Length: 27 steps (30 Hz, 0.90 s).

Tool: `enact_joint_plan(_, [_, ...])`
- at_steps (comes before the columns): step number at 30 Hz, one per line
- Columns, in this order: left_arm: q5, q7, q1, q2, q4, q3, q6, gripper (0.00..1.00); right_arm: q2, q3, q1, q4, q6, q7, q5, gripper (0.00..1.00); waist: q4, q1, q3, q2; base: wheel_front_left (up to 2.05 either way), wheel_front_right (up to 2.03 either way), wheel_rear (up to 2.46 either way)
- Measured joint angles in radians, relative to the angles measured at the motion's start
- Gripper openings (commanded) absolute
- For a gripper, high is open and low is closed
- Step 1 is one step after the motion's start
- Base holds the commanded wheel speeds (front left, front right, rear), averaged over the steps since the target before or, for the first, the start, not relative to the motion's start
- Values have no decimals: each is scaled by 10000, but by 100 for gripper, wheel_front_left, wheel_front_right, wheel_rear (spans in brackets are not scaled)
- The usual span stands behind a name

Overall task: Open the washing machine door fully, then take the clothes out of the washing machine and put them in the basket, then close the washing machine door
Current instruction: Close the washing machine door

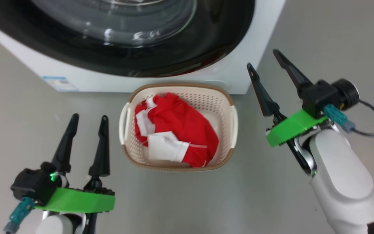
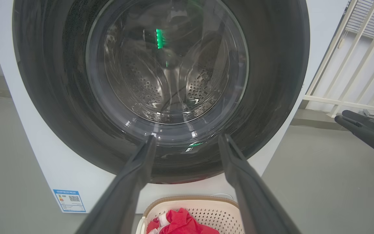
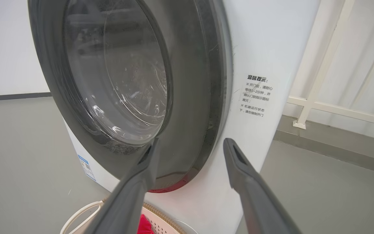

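While the clothes [image 1: 180, 136] lie in the basket [image 1: 206, 99] before the washing machine [image 1: 232, 74] and the washing machine door [image 1: 206, 48] looks swung to, your left gripper [image 1: 89, 117] and right gripper [image 1: 263, 58] hang spread and empty, so closing likely needs just a firm latching press.

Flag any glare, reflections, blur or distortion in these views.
Head view: even light, sharp, white glints on the round glossy black-rimmed glass door. Left wrist view: green light reflected in that glass; the white washing machine leans outward at its sides. Right wrist view: glass hazy, right gripper soft near the bottom edge.
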Motion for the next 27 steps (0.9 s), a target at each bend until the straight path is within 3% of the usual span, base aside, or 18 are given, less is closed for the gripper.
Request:
enact_joint_plan(12, [12, 0, 505, -8, 38, 825, 4, 100, 251, -1866, 2340, -2353, 0, 10, -401, 100, -1231, 0, -996, 0, 0, 0, 0])
enact_joint_plan(27, [13, 0, 1250, -10, 73, 1032, -12, 100, 376, -2890, 4553, -3733, 0, 10, -784, 100, -1707, 0, -2276, 0, 0, 0, 0])
